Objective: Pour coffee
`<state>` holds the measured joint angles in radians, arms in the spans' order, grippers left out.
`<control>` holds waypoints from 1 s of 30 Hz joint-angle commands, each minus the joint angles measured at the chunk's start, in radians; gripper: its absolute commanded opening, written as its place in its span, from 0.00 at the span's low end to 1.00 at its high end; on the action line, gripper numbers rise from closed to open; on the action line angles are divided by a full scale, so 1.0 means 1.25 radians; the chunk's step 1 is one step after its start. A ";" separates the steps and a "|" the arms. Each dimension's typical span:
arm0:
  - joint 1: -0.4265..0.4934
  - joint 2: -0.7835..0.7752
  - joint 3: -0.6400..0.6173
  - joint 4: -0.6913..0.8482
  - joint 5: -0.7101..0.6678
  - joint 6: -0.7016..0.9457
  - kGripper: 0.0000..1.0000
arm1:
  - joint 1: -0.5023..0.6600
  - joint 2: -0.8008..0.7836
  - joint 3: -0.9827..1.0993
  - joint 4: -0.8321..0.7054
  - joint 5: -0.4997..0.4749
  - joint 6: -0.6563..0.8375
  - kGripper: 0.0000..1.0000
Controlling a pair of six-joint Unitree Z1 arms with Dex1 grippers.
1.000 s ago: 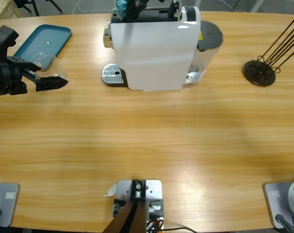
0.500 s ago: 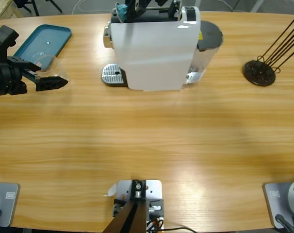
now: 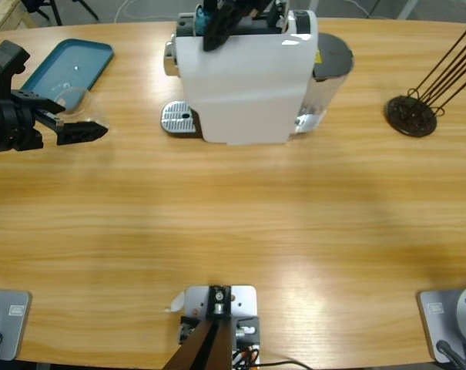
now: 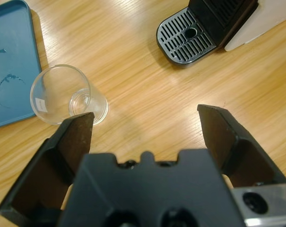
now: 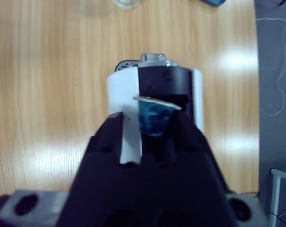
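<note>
**Right gripper shifts over the coffee machine top**

Up top, the right gripper [image 5: 154,124] has nudged sideways over the coffee machine [image 3: 244,77] since a second ago, and it's clamped on a blue capsule [image 5: 153,118], right above the machine's dark opening. The left gripper [image 4: 145,125] hasn't budged, jaws spread wide, a clear glass [image 4: 67,94] just ahead of one jaw, beside the teal tray [image 4: 13,56]. Further ahead sits the drip grate [image 4: 187,35], nothing between. Far off, a black stand [image 3: 411,114].

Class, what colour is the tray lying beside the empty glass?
The tray is teal blue, clearest in the left wrist view.
</note>
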<state>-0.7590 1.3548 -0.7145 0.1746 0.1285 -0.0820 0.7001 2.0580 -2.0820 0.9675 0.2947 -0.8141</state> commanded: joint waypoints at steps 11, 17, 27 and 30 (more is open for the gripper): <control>-0.006 0.031 0.005 -0.007 -0.011 -0.001 0.94 | -0.007 -0.011 -0.134 0.067 -0.058 -0.010 1.00; -0.006 0.034 0.003 -0.007 -0.016 -0.001 0.94 | 0.012 -0.137 -0.175 0.082 0.051 0.042 0.70; -0.006 0.032 0.003 -0.006 -0.020 -0.002 0.94 | -0.111 -0.429 0.178 -0.232 0.170 0.461 0.00; -0.006 0.029 0.003 -0.006 -0.021 -0.002 0.94 | -0.139 -0.523 0.500 -0.584 0.134 0.598 0.00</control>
<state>-0.7590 1.3637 -0.7147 0.1746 0.1161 -0.0820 0.6243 1.6470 -2.1055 0.8958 0.4410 -0.3914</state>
